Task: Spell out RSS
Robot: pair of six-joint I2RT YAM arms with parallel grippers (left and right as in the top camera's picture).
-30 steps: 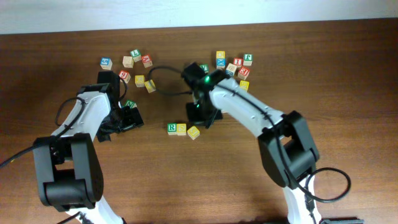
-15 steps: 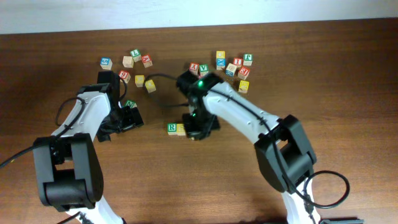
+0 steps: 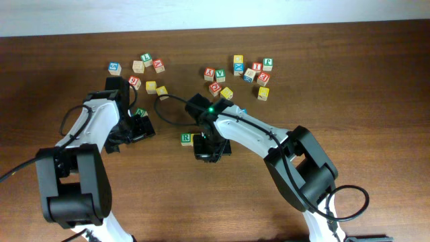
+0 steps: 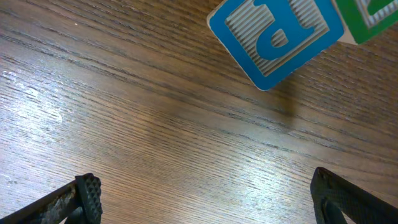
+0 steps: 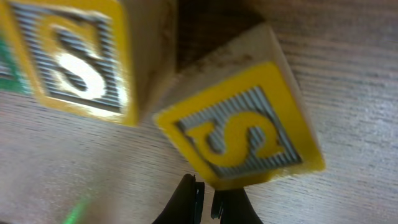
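In the overhead view the green-and-white R cube (image 3: 186, 138) lies mid-table with a yellow cube (image 3: 196, 139) touching its right side. My right gripper (image 3: 209, 148) hangs over the spot just right of them and hides the other yellow cube. The right wrist view shows one yellow S cube (image 5: 81, 56) standing square and a second S cube (image 5: 239, 124) turned askew, its corner against the first. My right gripper (image 5: 208, 200) is shut and empty, its tips against the askew cube's near edge. Further left, my left gripper (image 3: 138, 128) (image 4: 208, 199) is open over bare wood.
A blue P cube (image 4: 273, 34) and a green cube (image 4: 373, 15) lie just beyond the left fingers. Loose cubes sit in two groups at the back, left (image 3: 144, 67) and right (image 3: 245, 70). A black cable (image 3: 168, 101) loops off the right arm.
My shut right gripper has come forward and left, down onto the row, and now covers the tilted yellow cube. The left arm has not moved.
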